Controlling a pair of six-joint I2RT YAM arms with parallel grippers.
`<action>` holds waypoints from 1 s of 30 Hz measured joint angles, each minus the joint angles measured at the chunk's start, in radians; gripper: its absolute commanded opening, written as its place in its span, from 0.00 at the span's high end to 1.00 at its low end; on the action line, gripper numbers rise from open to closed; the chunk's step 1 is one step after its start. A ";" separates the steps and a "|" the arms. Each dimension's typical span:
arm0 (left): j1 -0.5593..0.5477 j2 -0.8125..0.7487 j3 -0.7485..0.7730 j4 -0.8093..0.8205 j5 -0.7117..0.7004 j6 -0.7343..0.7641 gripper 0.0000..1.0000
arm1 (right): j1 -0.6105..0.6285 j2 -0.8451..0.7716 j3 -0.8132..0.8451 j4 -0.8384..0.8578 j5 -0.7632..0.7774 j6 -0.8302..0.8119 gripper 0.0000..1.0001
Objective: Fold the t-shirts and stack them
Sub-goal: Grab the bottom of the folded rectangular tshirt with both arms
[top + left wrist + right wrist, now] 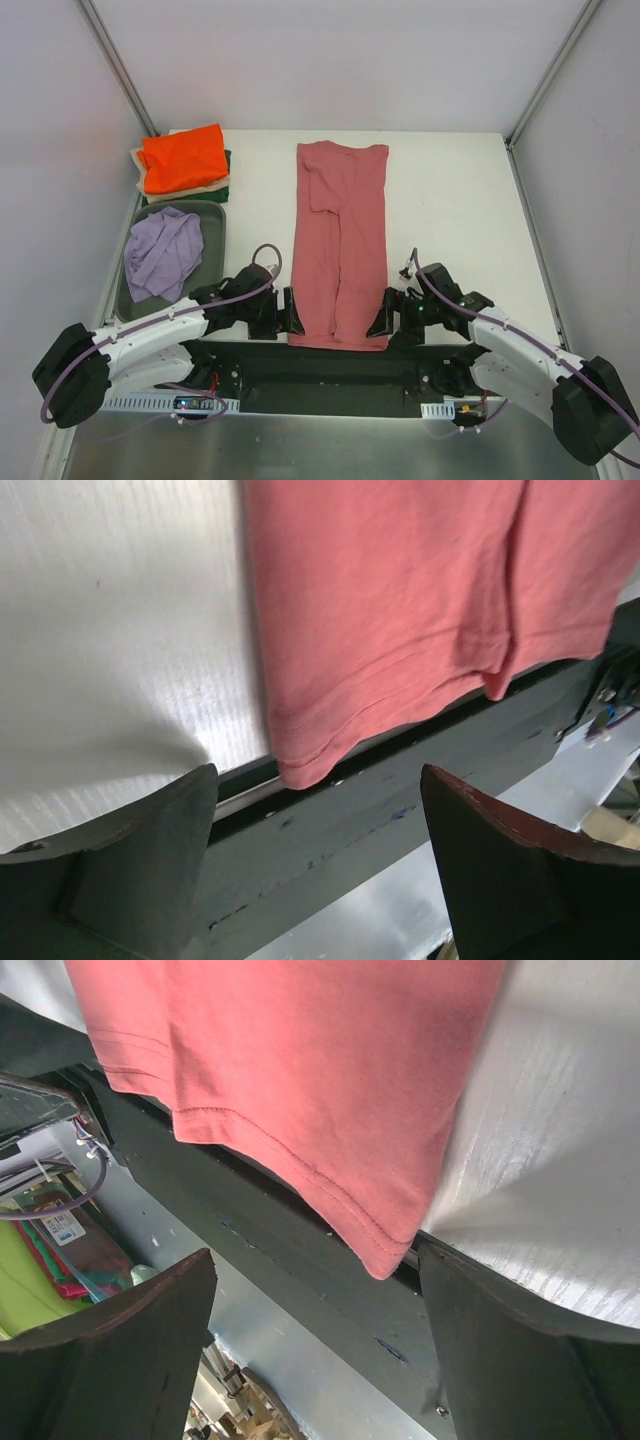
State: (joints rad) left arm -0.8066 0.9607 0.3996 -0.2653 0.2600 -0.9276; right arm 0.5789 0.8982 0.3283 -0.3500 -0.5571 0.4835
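Left wrist: t-shirt [400, 610] just beyond jaws

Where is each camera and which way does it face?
Top external: above, behind the arms, looking down at the table, rose-red shirt, folded stack and grey bin; both arms show.
Left wrist: on left arm, facing the shirt's left hem corner between open jaws.
Right wrist: on right arm, facing the right hem corner between open jaws.
Wrist views share the shirt's hem.

White desk [450, 200] sits bright and evenly lit, pale walls [330, 60] closing in on three sides, metal posts [118, 65] rising at both far corners, black rail [330, 375] along the near edge.
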 measured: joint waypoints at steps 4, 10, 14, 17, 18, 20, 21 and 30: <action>-0.006 0.023 -0.016 -0.016 0.022 -0.008 0.32 | 0.004 0.011 -0.009 -0.001 0.000 0.000 0.21; -0.013 0.051 -0.015 -0.016 0.031 -0.012 0.54 | 0.008 0.031 -0.016 0.008 0.002 0.003 0.29; -0.019 0.078 -0.015 0.000 0.031 -0.022 0.71 | 0.009 0.059 -0.025 0.040 0.001 0.011 0.36; -0.025 0.094 -0.015 0.021 0.032 -0.032 0.95 | 0.011 0.078 -0.032 0.054 0.000 0.022 0.44; -0.026 0.100 -0.015 0.029 0.037 -0.034 1.00 | 0.011 0.083 -0.032 0.059 0.000 0.024 0.48; -0.026 0.109 -0.015 0.041 0.045 -0.035 1.00 | 0.012 0.092 -0.032 0.071 0.002 0.029 0.57; -0.026 0.111 -0.015 0.045 0.046 -0.034 1.00 | 0.012 0.095 -0.032 0.074 0.004 0.031 0.61; -0.026 0.103 -0.015 0.051 0.047 -0.045 1.00 | 0.013 0.109 -0.031 0.069 0.022 0.032 0.99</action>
State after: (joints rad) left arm -0.8322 1.0637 0.3847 -0.2146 0.3065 -0.9722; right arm 0.5919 1.0073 0.2974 -0.2813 -0.5350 0.5156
